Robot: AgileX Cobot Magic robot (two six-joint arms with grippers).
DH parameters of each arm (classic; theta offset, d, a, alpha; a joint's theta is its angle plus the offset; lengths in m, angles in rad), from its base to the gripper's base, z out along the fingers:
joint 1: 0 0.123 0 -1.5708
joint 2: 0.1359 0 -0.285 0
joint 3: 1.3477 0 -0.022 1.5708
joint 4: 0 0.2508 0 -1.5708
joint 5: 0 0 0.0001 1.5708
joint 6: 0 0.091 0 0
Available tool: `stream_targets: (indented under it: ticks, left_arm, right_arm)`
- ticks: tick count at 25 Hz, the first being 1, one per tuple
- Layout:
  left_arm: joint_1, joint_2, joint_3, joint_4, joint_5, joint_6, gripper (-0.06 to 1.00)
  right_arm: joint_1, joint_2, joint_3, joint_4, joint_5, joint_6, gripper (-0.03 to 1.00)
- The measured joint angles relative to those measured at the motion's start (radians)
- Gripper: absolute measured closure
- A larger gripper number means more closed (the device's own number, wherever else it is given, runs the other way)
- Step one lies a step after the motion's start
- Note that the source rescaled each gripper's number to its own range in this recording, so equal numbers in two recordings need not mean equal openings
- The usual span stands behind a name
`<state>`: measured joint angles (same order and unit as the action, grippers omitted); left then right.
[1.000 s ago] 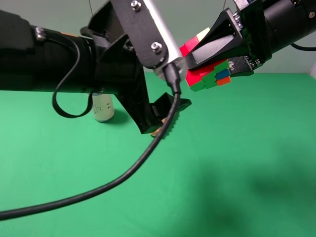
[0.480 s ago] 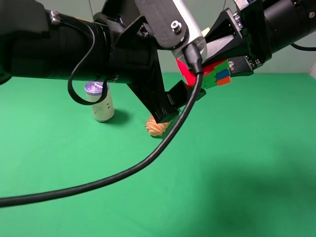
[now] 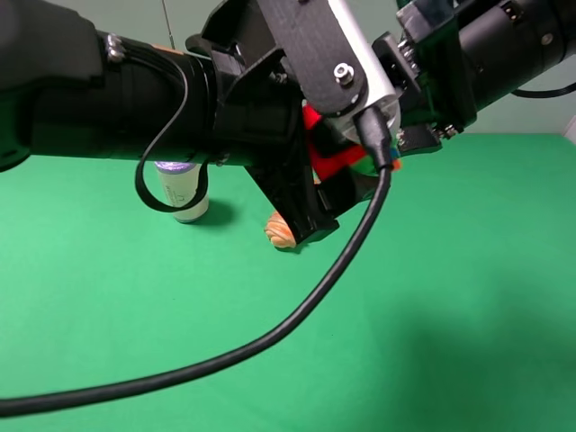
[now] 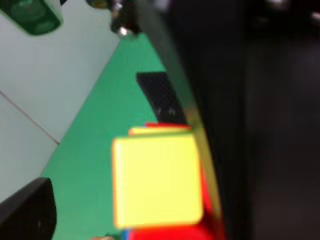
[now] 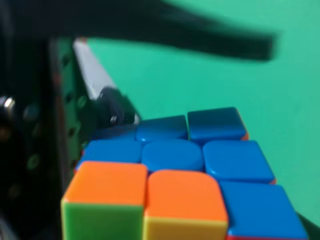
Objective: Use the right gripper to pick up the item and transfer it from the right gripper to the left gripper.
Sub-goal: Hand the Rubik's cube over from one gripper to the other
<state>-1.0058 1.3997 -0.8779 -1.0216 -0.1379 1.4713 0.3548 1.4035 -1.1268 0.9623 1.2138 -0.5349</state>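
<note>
In the high view, the left gripper (image 3: 329, 200) is reaching in from the left edge of the green tabletop (image 3: 468, 306). The right gripper (image 3: 412, 137) is pointing in from the far right corner. The item (image 3: 317, 151) is hanging in the air over the middle of the far edge, between the two grippers. Mostly its red side is showing. The left arm's silver-white module (image 3: 358, 65) and black cable (image 3: 297, 317) are crossing in front of it and are hiding the right fingertips.

Near the far edge a purple-lidded can (image 3: 183, 191) is standing upright, partly behind the left arm. An orange roll (image 3: 281, 232) is lying near the can and is peeking out from under the left gripper.

In the left wrist view, the item's yellow face (image 4: 157, 180) is sitting beside one black finger (image 4: 235, 150); blur is hiding any contact. The other finger (image 4: 27, 210) is standing well apart, so these jaws are gaping wide.

In the right wrist view, the item (image 5: 180, 165) is filling the foreground with blue and orange squares. It is sitting clamped in this gripper, and a blurred black bar is crossing beyond it.
</note>
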Motion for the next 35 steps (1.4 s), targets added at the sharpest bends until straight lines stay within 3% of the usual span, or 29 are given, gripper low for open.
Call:
stream_targets:
  ticks: [8,11,16,22,35]
  left_arm:
    - [0.000,0.000,0.000,0.001,0.015,-0.039,0.17]
    - [0.000,0.000,0.000,0.001,0.037,-0.041,0.34]
    - [-0.001,0.000,0.000,0.005,0.054,-0.041,0.75]
    - [-0.001,0.000,0.000,0.006,0.058,-0.041,0.83]
    - [-0.001,0.000,0.000,0.006,0.059,-0.040,0.83]
  right_arm:
    - [0.013,0.000,0.000,-0.011,-0.001,0.000,0.96]
    - [0.013,0.000,0.000,-0.012,-0.001,0.000,0.96]
    - [0.013,0.000,0.000,-0.011,-0.005,0.001,0.96]
    - [0.013,0.000,0.000,-0.010,-0.005,0.002,0.96]
    - [0.013,0.000,0.000,-0.008,-0.004,0.013,0.96]
